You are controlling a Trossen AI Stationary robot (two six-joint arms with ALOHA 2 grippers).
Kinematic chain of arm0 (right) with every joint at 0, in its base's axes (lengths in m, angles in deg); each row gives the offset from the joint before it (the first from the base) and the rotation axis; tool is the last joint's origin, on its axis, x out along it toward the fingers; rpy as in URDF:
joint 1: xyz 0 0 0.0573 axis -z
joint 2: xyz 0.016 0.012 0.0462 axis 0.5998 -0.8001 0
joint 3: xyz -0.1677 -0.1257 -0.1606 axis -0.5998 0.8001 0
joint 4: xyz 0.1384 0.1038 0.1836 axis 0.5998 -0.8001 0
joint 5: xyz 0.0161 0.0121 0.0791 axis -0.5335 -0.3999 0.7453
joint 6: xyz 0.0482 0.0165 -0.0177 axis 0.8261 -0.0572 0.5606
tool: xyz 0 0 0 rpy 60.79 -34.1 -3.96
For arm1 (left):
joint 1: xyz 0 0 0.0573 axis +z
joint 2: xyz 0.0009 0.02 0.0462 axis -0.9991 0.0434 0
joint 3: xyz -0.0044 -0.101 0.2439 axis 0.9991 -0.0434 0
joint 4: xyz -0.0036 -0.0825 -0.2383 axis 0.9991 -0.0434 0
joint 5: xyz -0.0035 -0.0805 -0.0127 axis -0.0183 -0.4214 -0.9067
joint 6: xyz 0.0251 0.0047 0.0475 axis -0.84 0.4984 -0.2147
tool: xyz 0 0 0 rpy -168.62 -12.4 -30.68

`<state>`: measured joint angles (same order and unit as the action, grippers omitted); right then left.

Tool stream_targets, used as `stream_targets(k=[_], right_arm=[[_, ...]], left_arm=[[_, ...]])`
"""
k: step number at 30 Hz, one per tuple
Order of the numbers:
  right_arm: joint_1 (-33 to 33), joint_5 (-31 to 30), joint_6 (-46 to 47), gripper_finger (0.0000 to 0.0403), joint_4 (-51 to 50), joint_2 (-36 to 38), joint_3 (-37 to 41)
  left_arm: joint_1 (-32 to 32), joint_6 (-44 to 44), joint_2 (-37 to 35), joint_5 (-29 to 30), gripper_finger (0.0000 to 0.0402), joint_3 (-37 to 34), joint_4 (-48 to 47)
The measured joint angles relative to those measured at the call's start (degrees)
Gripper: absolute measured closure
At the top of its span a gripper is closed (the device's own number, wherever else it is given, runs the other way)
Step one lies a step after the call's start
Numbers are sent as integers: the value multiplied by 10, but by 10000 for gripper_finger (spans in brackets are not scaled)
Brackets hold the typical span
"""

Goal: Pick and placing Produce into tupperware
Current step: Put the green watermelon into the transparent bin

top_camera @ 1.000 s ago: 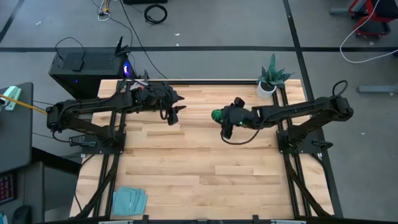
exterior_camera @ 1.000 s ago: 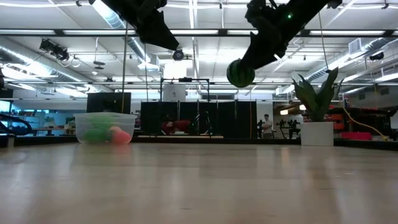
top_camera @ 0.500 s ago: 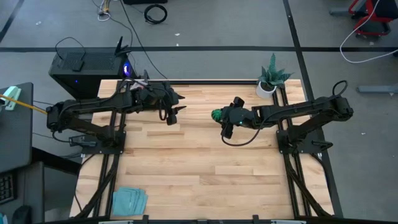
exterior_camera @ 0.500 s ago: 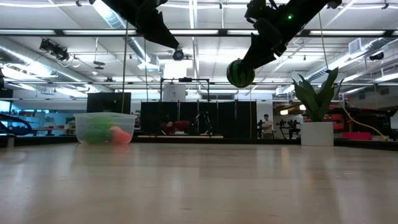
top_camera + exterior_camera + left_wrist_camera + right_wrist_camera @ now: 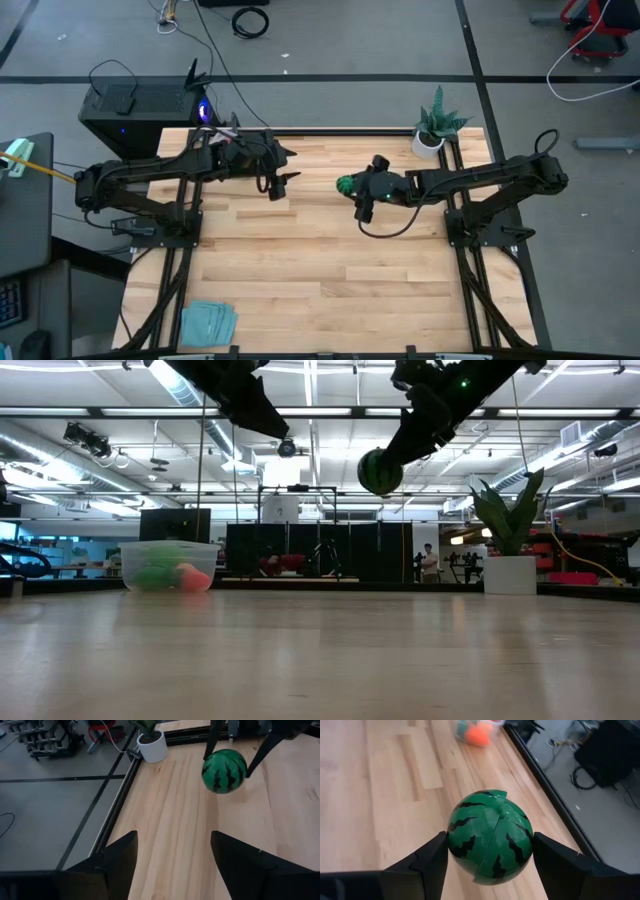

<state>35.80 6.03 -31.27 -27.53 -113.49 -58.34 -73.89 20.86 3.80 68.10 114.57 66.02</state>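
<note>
Two claws hang above the bench (image 5: 320, 270). Right claw (image 5: 352, 187), mid-bench and raised, is closed on the striped ball (image 5: 490, 836), one finger on each side. Left claw (image 5: 283, 182), fingers apart and empty, hovers over bare wood; the tub (image 5: 168, 565) at the far edge contains green and orange-red produce (image 5: 178, 575).

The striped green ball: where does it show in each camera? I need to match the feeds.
High view: the dark green striped ball sits just right of centre, at the right gripper.
Low view: upper middle, in the air.
Left wrist view: upper right, above the wood.
Right wrist view: centre, between the fingers.
Shared landmark: the white-potted plant.
</note>
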Motion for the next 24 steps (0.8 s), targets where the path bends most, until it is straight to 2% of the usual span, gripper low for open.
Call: stream_targets(k=[2,6,8,14,24], right_arm=[[0,14,-16,149,12,0,0],[0,46,-52,145,38,0,0],[0,55,-73,145,52,0,0],[0,110,-142,148,113,0,0],[0,114,-168,157,138,0,0]], left_arm=[[0,-1,0,-18,142,0,0],[-1,-33,0,-114,153,0,0],[-5,-43,0,-137,159,0,3],[-27,-50,8,-139,170,0,36],[-29,-53,10,-138,181,0,65]])
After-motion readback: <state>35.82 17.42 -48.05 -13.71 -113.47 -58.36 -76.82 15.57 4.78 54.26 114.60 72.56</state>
